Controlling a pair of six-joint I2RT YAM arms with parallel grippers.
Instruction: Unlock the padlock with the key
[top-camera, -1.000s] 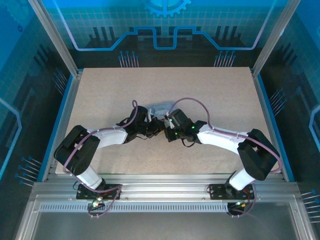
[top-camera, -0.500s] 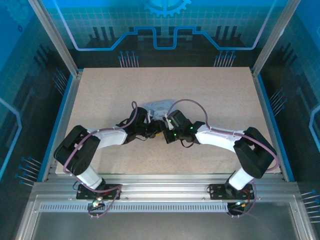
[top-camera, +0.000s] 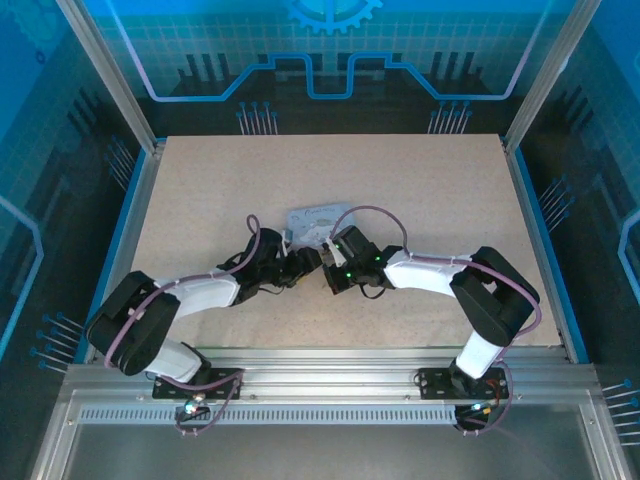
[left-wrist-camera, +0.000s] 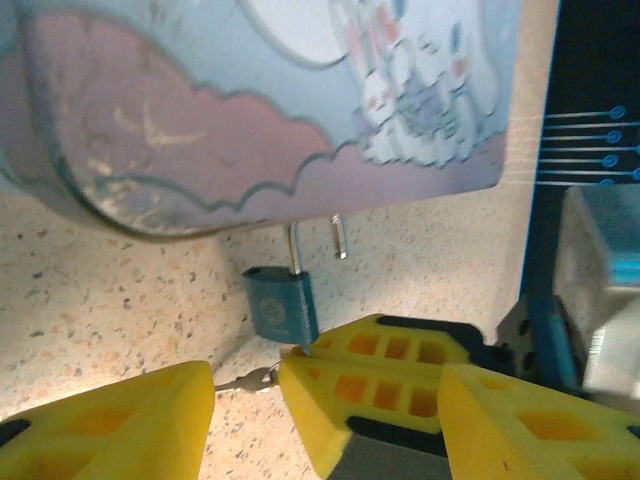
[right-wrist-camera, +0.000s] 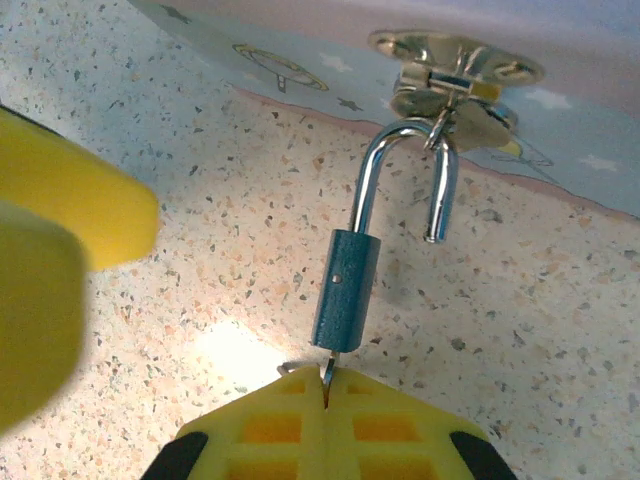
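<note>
Our yellow-padded right fingers (right-wrist-camera: 325, 430) are pressed together on the thin silvery key (right-wrist-camera: 326, 374), which sits in the bottom of the small blue padlock (right-wrist-camera: 345, 290). Our left fingers (left-wrist-camera: 110, 425) stand apart, holding nothing, both to the left of the right ones. The padlock's steel shackle (right-wrist-camera: 375, 170) is sprung open and hooked through the hasp (right-wrist-camera: 455, 85) of the pale blue cartoon tin (left-wrist-camera: 200, 130), which rests on the speckled beige surface (right-wrist-camera: 180, 290).
</note>
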